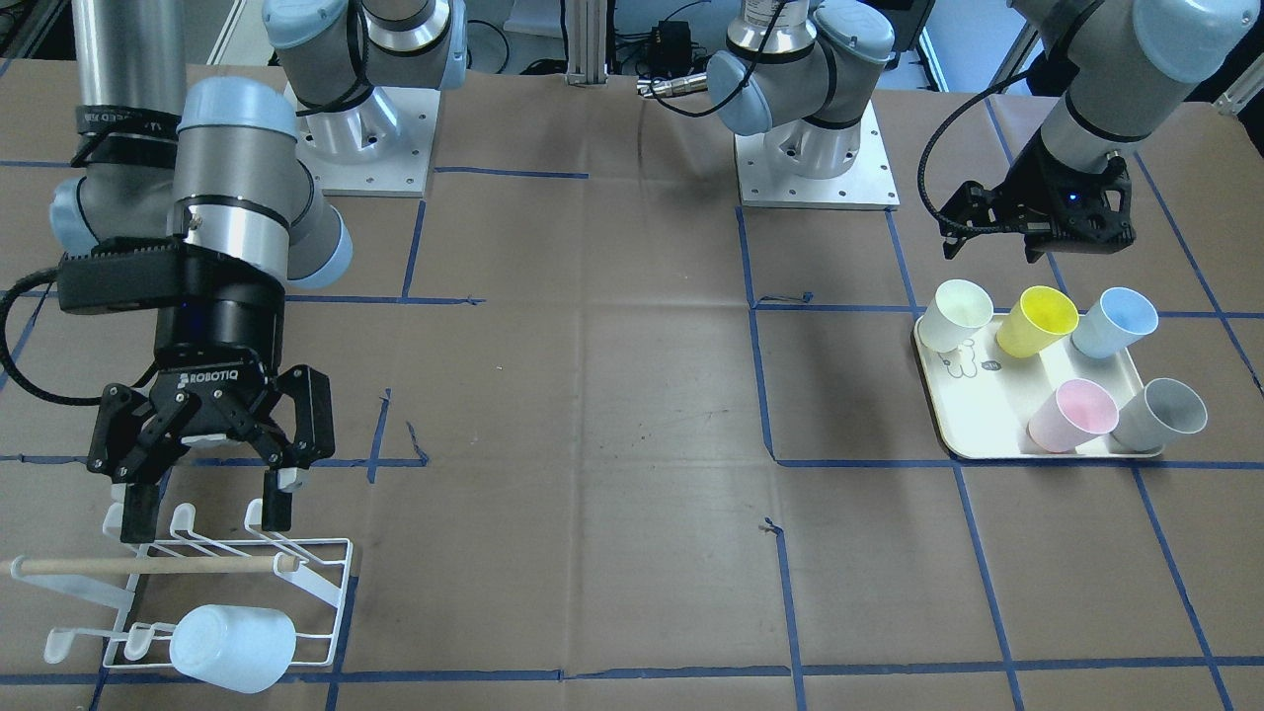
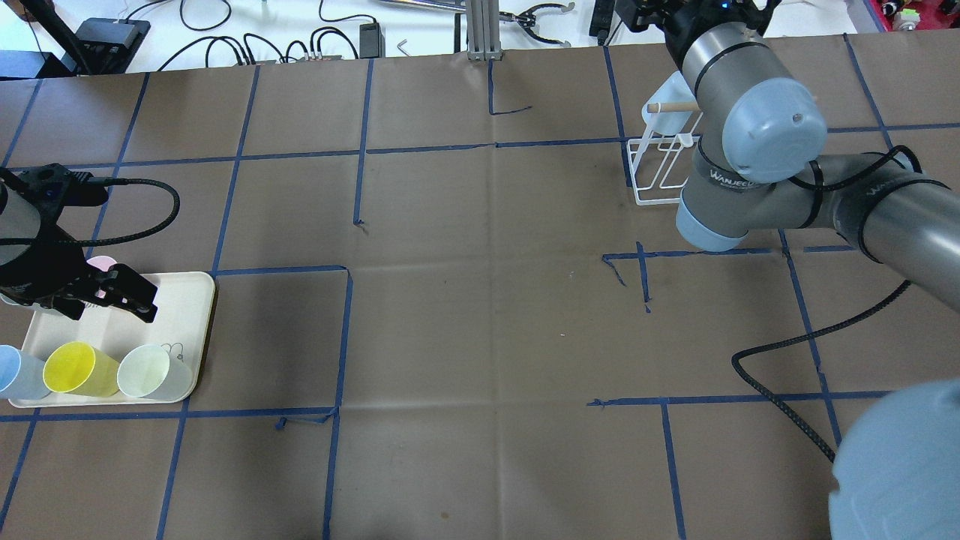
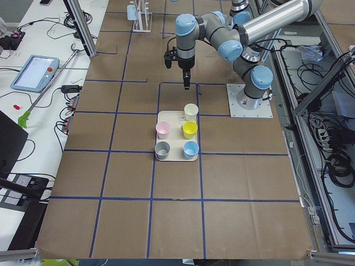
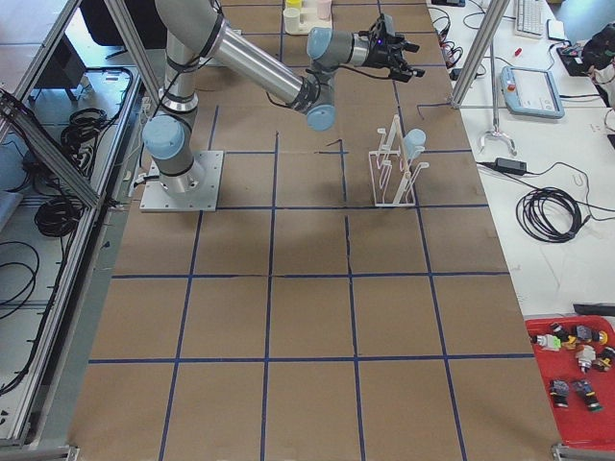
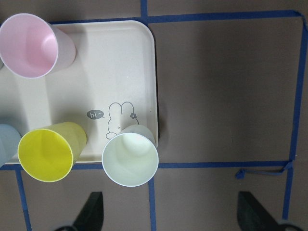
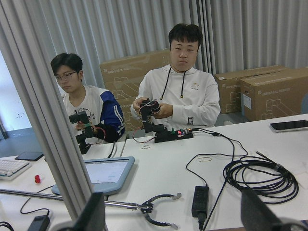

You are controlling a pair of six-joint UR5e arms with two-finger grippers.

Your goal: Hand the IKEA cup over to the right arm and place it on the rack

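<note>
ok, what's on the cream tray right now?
Five upright cups on the tray: white cup, yellow cup, blue cup, pink cup, grey cup. Anything beneath them is covered.

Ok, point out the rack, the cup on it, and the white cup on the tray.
rack [image 1: 197, 566], exterior front-facing view, on its wooden dowel.
cup on the rack [image 1: 235, 647], exterior front-facing view, middle of its side.
white cup [image 1: 963, 306], exterior front-facing view, inside its open mouth.
</note>
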